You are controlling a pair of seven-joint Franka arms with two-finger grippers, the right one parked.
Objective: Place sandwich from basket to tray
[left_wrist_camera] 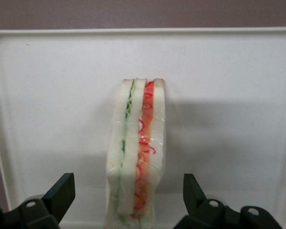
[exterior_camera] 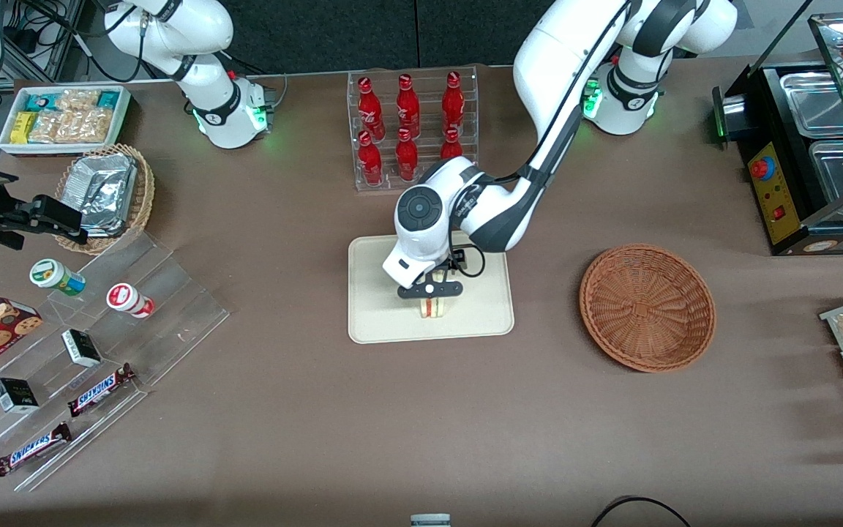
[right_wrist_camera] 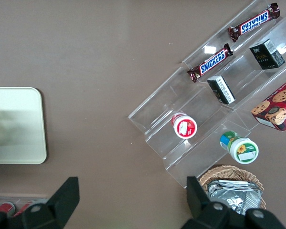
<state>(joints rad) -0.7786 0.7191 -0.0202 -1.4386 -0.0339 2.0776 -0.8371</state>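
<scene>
Front view shows the gripper (exterior_camera: 432,290) hanging low over the tray (exterior_camera: 377,322), straight above the sandwich (exterior_camera: 432,308), which stands at about the middle of the tray. Its jaws are spread wide: in the left wrist view the two black fingers (left_wrist_camera: 62,191) stand well apart on either side of the sandwich (left_wrist_camera: 137,152), with bare tray (left_wrist_camera: 47,95) showing between each finger and the bread, so nothing is gripped.

The sandwich is a narrow wedge standing on edge, three pale bread slices with a thin green stripe and a red-orange one between them, under glossy clear wrap that wrinkles at the filling. The tray is a flat, matte cream rectangle with rounded corners and a low raised rim.

Toward the working arm's end of the table sits the basket (exterior_camera: 647,306), a round, shallow, reddish-brown wicker bowl with a tight radial weave, well apart from the tray and holding nothing. Farther from the camera than the tray stands a clear acrylic rack (exterior_camera: 414,132) of red bottles. Toward the parked arm's end lie stepped clear shelves (exterior_camera: 173,307) with chocolate bars (exterior_camera: 99,389) and small tubs.
</scene>
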